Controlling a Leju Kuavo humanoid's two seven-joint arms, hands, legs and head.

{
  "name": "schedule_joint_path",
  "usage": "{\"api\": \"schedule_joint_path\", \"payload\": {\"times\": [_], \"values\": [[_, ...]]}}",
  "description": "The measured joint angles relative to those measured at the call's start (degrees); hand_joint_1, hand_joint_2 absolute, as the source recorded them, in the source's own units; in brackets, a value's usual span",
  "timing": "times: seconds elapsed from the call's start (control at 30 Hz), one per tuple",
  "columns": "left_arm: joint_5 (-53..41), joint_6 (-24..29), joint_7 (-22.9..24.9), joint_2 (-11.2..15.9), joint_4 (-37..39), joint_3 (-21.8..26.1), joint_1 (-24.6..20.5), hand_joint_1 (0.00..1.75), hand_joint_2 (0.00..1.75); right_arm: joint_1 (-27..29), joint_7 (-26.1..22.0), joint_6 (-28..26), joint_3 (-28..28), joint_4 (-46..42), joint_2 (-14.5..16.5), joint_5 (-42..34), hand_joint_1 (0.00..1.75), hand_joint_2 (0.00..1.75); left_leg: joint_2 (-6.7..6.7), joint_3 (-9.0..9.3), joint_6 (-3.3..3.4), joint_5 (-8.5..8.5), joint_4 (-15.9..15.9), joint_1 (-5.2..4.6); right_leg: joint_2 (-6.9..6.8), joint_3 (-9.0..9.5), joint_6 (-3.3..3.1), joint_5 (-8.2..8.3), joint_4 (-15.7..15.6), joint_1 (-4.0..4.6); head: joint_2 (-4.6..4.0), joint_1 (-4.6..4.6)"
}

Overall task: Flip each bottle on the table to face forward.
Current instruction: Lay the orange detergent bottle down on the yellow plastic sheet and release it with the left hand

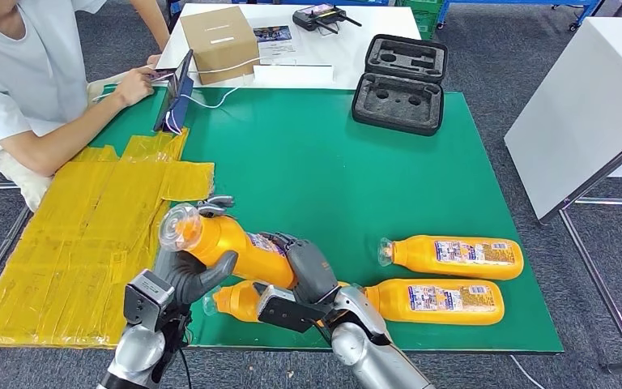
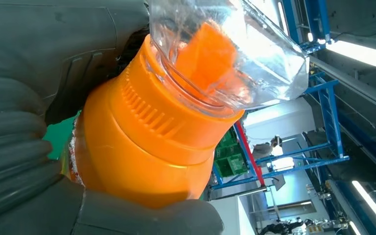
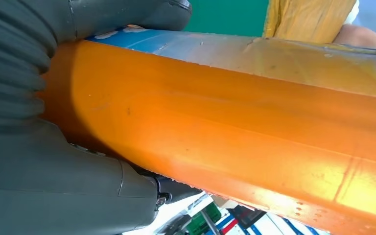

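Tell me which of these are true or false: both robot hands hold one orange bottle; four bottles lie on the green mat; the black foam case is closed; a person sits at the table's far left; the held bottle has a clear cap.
1. Both hands hold one bottle: true. The left hand and right hand grip the raised bottle.
2. Four bottles lie on the green mat: false. Three lie there.
3. The black foam case is closed: false. It lies open.
4. A person sits far left: true.
5. The held bottle's cap is clear: true.

Head view looks down over the green table [image 1: 356, 170]; both wrist views press close against the held bottle [image 1: 235, 247].
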Motion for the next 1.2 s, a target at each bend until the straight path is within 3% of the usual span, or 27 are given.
{"api": "schedule_joint_path", "payload": {"times": [0.77,0.9,0.97,1.1,1.2], "values": [[-0.19,-0.75,0.24,0.0,1.69,-0.01,-1.2,1.75,1.75,0.41,-0.25,-0.84,-0.08,-1.91,-0.63,-0.67,1.75,1.75,0.0,0.0,0.0,0.0,0.0,0.0,0.0,0.0,0.0,0.0,0.0,0.0,0.0,0.01],[-0.01,-0.77,0.26,0.0,1.87,-0.01,-1.64,1.75,1.75,0.79,-0.48,-1.49,-0.16,-2.79,-0.87,-0.96,0.24,1.75,0.0,0.0,0.0,0.0,0.0,0.0,0.0,0.01,0.0,0.0,0.0,0.0,0.0,0.02],[0.23,-0.6,0.37,0.0,1.92,0.05,-1.83,1.75,1.75,0.97,-1.07,-1.99,-0.17,-3.58,-0.87,-1.28,0.24,1.75,0.01,0.0,0.0,0.0,0.0,0.0,0.01,0.0,0.0,0.0,0.0,0.0,0.0,0.01],[0.46,-0.42,0.59,0.06,2.08,0.16,-1.91,1.75,1.75,1.0,-1.68,-2.61,-0.09,-5.43,-0.72,-1.67,0.0,1.75,0.0,0.0,0.0,0.0,0.0,0.0,0.0,-0.01,0.0,0.0,0.0,0.0,0.0,-0.01],[-0.1,0.66,0.5,0.11,2.04,0.23,-2.04,1.75,1.75,1.08,-2.22,-3.89,-0.11,-6.54,-0.72,-2.09,0.0,1.75,0.02,-0.01,0.0,0.0,0.0,0.0,0.01,-0.02,0.0,0.0,0.01,0.0,0.0,0.01]]}}
